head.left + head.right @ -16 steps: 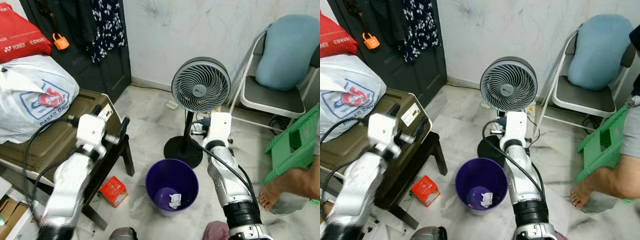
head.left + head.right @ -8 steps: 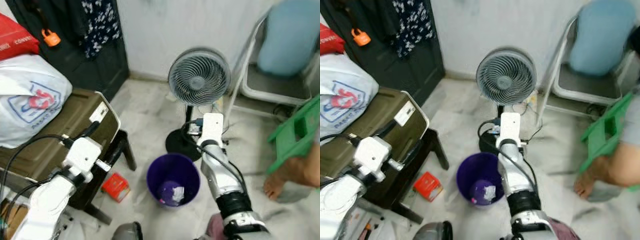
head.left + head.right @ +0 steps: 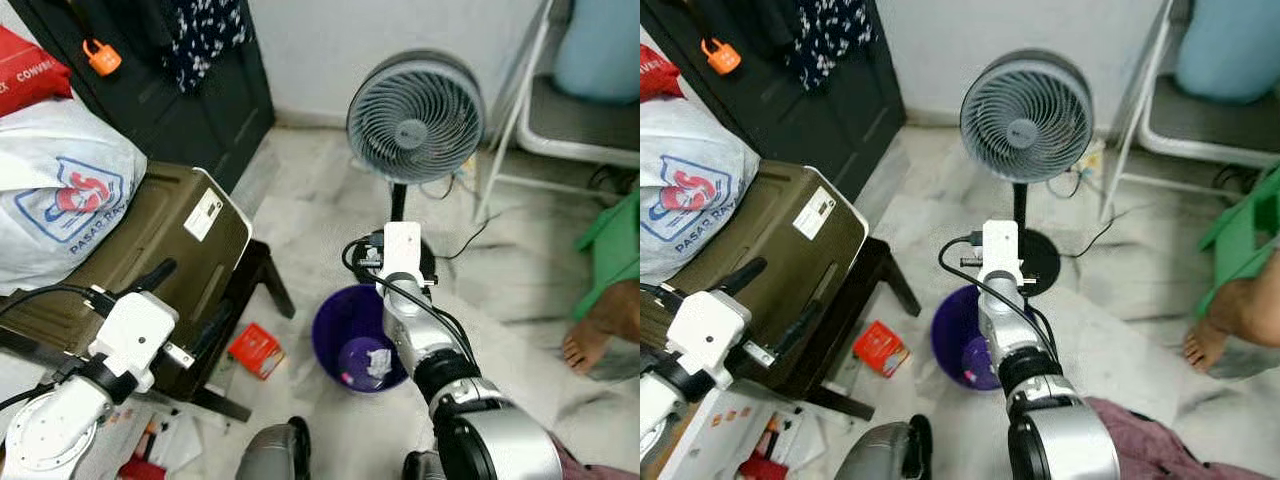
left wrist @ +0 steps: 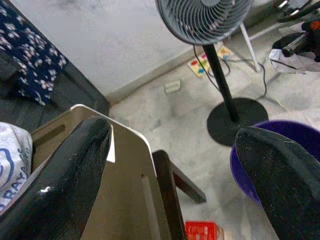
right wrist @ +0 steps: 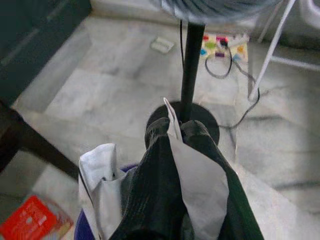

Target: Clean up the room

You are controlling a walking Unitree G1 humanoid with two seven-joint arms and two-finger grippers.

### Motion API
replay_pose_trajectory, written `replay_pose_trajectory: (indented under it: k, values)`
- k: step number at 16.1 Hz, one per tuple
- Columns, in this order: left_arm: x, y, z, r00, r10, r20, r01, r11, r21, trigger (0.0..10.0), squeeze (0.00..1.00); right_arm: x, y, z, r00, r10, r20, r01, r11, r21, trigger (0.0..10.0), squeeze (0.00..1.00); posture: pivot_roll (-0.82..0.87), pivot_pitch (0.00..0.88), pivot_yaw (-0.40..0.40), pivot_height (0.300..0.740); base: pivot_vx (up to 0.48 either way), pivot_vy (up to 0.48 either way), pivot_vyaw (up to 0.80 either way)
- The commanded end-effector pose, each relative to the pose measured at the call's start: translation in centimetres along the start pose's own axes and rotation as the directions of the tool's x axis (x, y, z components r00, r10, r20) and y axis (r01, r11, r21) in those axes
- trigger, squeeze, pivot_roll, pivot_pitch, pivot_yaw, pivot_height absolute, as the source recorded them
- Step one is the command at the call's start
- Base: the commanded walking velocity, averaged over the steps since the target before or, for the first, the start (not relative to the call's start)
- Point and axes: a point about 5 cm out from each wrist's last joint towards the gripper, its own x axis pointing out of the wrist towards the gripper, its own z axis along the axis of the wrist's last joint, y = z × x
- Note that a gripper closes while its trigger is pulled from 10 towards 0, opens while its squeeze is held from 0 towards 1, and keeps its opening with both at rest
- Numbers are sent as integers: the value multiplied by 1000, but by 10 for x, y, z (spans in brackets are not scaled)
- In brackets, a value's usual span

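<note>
Holding a crumpled white paper (image 5: pixel 192 175) pinched between its two black fingers, the right end effector (image 5: pixel 176 131) hangs by the far rim of the purple bin (image 3: pixel 340 322), which stands on the marble floor (image 3: pixel 300 230) just in front of the fan's round base. One wad of white paper (image 3: pixel 377 360) already lies at the bottom of the bin. The step in hand looks like dropping this scrap in: the wrist view shows the bin's edge just below the fingers, so the next move calls for carrying the paper a little back over the opening and then parting the fingers; letting go too early could leave it on the rim or the floor.

The left end effector (image 4: pixel 175 165) is held up with its fingers spread wide and nothing between them, near the corner of the olive suitcase (image 3: pixel 150 250) that rests on a dark table (image 3: pixel 262 285). A small red box (image 3: pixel 256 350) lies on the floor between that table and the bin, and would likely be the next thing to gather. A standing fan (image 3: pixel 415 115) and a person's bare foot (image 3: pixel 600 335) are close by.
</note>
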Motion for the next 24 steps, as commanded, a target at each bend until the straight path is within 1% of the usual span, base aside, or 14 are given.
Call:
replay_pose_trajectory:
  k: [1,4,5,9,11,13,14,15,18,20,21,22,24]
  values:
    - [-4,6,2,1000,3,-16,-3,1000,9,10000,0,0,6,1,1000,-3,-7,3,1000,0,10000,0,358,233,175,740,0,0,0]
    - [-5,6,4,1000,-15,-25,15,1000,2,10000,0,4,-3,-8,996,-55,-70,55,998,-2,10000,0,353,239,178,740,0,0,0]
    - [-3,4,5,1000,-18,-24,18,1000,-3,10000,0,4,-9,-10,994,-79,-74,79,997,-9,10000,0,353,237,176,740,0,0,0]
    - [0,4,5,999,-23,-22,23,1000,-8,10000,0,5,-18,-15,987,-134,-84,130,990,-47,10000,0,351,229,169,740,0,0,0]
    - [1,6,5,1000,-5,-23,4,1000,-8,10000,0,5,-19,-16,987,-138,-87,137,990,-21,10000,0,355,224,168,740,0,0,0]
    - [0,7,5,1000,10,-25,-10,1000,-6,10000,0,6,-13,-8,994,-95,-57,98,994,46,10000,0,356,220,169,740,0,0,0]
    - [0,7,5,1000,12,-26,-12,1000,-5,10000,0,6,-5,-2,998,-53,-33,56,995,88,10000,0,356,220,172,740,0,0,0]
    - [0,7,5,1000,13,-27,-13,1000,-5,10000,0,5,0,2,999,-32,-9,33,996,86,10000,0,355,221,172,740,0,0,0]
    - [2,5,7,1000,10,-23,-10,1000,-9,10000,0,2,19,8,999,41,22,-43,995,94,10000,0,347,224,173,740,0,0,0]
    - [3,5,8,1000,15,-21,-15,1000,-13,10000,0,-1,24,5,998,67,22,-68,994,82,10000,0,342,226,174,740,0,0,0]
    - [3,5,8,1000,15,-21,-16,1000,-13,10000,0,-2,25,2,997,73,13,-74,994,84,10000,243,342,226,175,740,0,0,0]
    - [3,5,8,1000,15,-21,-15,1000,-13,10000,0,-2,26,1,997,78,11,-79,993,85,10000,992,341,227,175,740,0,0,0]
    - [3,6,7,1000,15,-23,-16,1000,-13,10000,0,-3,27,0,996,88,10,-88,992,87,10000,1000,342,227,177,740,0,0,0]
